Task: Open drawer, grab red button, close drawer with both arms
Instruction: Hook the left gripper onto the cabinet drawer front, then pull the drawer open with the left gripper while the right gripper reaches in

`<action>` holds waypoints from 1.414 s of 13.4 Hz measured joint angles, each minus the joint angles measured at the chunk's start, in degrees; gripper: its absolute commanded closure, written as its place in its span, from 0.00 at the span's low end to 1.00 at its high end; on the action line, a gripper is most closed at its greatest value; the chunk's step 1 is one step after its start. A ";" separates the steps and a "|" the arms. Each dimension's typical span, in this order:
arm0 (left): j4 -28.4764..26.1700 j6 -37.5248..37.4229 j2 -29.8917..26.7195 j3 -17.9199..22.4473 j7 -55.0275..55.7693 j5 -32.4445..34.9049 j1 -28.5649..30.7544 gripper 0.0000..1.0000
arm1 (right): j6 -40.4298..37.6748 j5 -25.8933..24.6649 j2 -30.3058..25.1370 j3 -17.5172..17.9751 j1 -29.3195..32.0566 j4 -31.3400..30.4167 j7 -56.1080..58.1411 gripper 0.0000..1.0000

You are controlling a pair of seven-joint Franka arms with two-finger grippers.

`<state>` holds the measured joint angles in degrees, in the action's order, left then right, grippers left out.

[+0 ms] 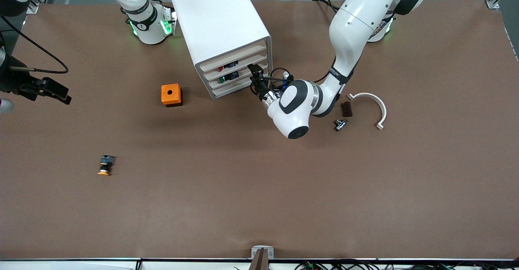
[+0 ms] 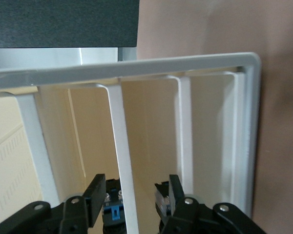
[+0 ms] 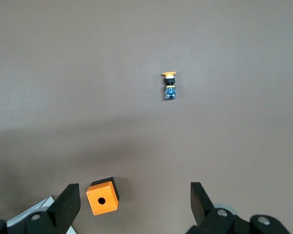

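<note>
Left claw (image 1: 254, 72) is at the face of the white cabinet (image 1: 219, 22), at the left arm's end of the stacked drawers. In the left wrist view its fingers (image 2: 95, 195) stand apart, one on each side of a white upright bar of the cabinet front, with a gap showing on both sides and nothing clamped. A bit of blue and black shows low between them.

Second from the top, the drawer (image 1: 243, 65) sits flush with the other three. The button (image 1: 221, 68) lies inside it, its red cap toward the right arm's end and its dark body beside it. A green-capped button (image 1: 222, 79) lies in the drawer below.

Taking the front view as a clock face centred on the cabinet front:
- At three to four o'clock lie a dark brown block (image 1: 346, 108), a small metal part (image 1: 340, 124) and a white curved piece (image 1: 375, 103).
- At nine o'clock an orange box (image 1: 171, 95) with a hole in its top stands on the bench (image 1: 259, 205).
- At eight o'clock, well apart and nearer the front camera, an orange-capped button (image 1: 106, 166) lies on its side.

Right claw (image 3: 134, 204) waits over the bench at nine o'clock, at the view's edge, with its fingers spread wide and empty.
</note>
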<state>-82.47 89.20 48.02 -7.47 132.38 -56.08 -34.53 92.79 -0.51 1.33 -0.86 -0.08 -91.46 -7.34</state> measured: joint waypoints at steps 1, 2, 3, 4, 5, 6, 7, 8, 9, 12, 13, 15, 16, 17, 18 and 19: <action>0.00 0.00 0.30 0.00 0.00 -0.51 -0.53 0.48 | -0.45 0.02 0.00 0.01 -0.33 0.00 -1.40 0.00; 0.00 0.00 0.53 -0.01 0.00 -0.81 -0.89 0.48 | -0.82 0.04 0.00 0.01 -0.76 0.00 -3.03 0.00; 0.00 0.00 0.68 -0.01 0.00 -0.96 -1.22 0.50 | -1.30 0.20 0.00 0.01 -1.28 0.00 -4.77 0.00; 0.00 -0.02 0.79 -0.03 0.00 -1.08 -1.62 0.58 | -1.88 0.70 0.00 0.03 -1.84 0.00 -7.04 0.00; 0.00 -0.02 0.87 -0.04 0.00 -1.38 -2.13 0.68 | -2.70 1.63 -0.01 0.02 -2.45 0.00 -10.36 0.00; 0.00 -0.02 0.91 -0.04 0.00 -1.80 -2.61 0.76 | -3.50 2.30 -0.02 0.03 -3.15 0.01 -14.09 0.00; 0.00 -0.02 0.91 -0.04 0.02 -2.17 -2.91 0.88 | -4.29 2.71 -0.03 0.04 -4.02 0.01 -17.73 0.00; 0.01 -0.02 0.91 -0.04 0.02 -2.41 -3.03 0.97 | -4.90 2.91 -0.03 0.06 -4.98 0.01 -21.08 0.00; 0.03 0.02 0.91 0.01 0.02 -2.48 -2.98 0.98 | -5.22 3.04 -0.03 0.07 -6.04 0.01 -24.48 0.00; 0.12 -0.36 0.92 0.51 0.94 -2.50 -2.15 0.98 | -5.52 4.48 -0.03 0.14 -9.44 0.01 -34.23 0.00; 0.22 -0.48 0.92 0.73 0.94 -2.50 -1.45 0.98 | -5.52 5.29 -0.03 0.15 -10.49 0.01 -37.25 0.00; 1.03 -0.49 0.93 1.20 0.74 -2.49 0.97 0.98 | -5.51 6.34 -0.03 0.16 -12.38 0.01 -42.99 0.00; 1.48 -0.49 0.94 1.41 0.31 -2.48 2.59 0.98 | -5.51 6.53 -0.03 0.15 -13.46 0.01 -45.80 0.00; 1.94 -0.48 0.96 1.59 -0.26 -2.46 4.21 0.98 | -5.49 6.58 -0.03 0.17 -14.62 0.01 -48.60 0.00; 2.58 -0.47 0.99 1.68 -0.69 -2.46 5.74 0.96 | -5.35 6.60 -0.03 0.19 -15.80 0.01 -51.22 0.00; 3.19 -0.40 1.02 1.75 -0.89 -2.40 6.90 0.95 | -4.84 6.64 -0.02 0.21 -17.04 -0.04 -53.71 0.00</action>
<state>-79.28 88.81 49.04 -5.72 131.49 -58.48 -27.64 87.94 6.13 1.31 -0.65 -17.12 -91.50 -61.05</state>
